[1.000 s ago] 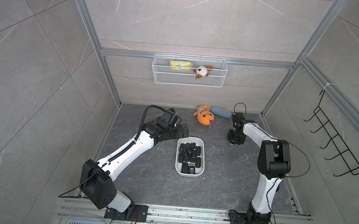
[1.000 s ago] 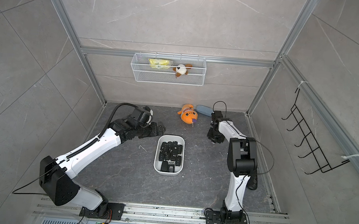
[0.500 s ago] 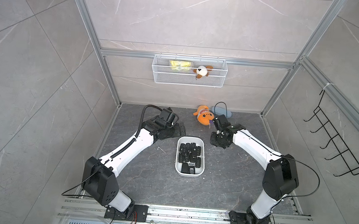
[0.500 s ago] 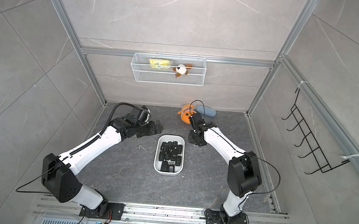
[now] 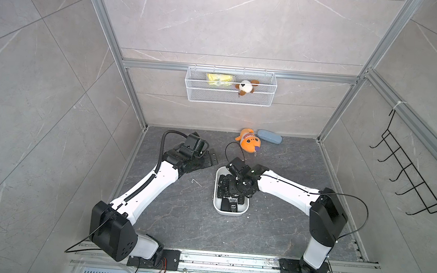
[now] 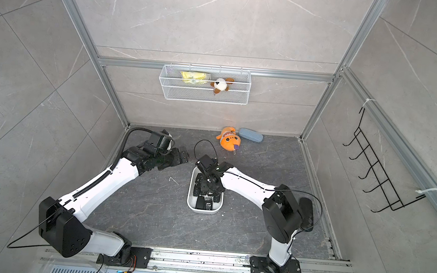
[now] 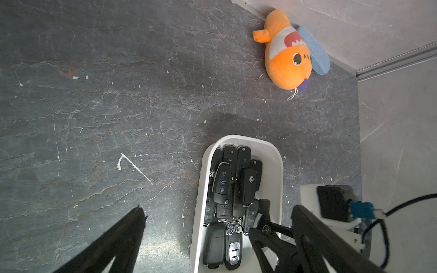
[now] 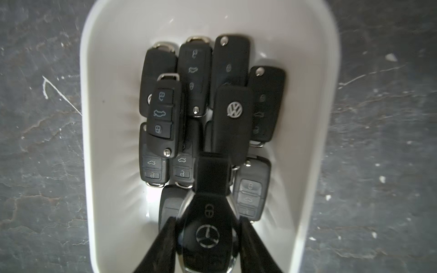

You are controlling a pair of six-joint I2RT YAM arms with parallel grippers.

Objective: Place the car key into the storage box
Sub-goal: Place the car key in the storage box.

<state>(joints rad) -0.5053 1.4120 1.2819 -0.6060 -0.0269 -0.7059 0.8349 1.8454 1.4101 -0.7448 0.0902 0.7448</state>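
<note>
your right gripper (image 8: 207,223) is clamped on the car key (image 8: 208,208): glossy black teardrop fob, chrome edge, star logo. it's held over the inside of the storage box (image 8: 113,94); can't tell if it touches the pile. box is smooth white plastic, rounded-rectangular, with low walls. inside: stacked matte black flip-key fobs (image 8: 233,118) with chrome loops. left gripper (image 5: 209,159) is spread wide and holds nothing, near the box over the dark veined floor (image 5: 285,227).
</note>
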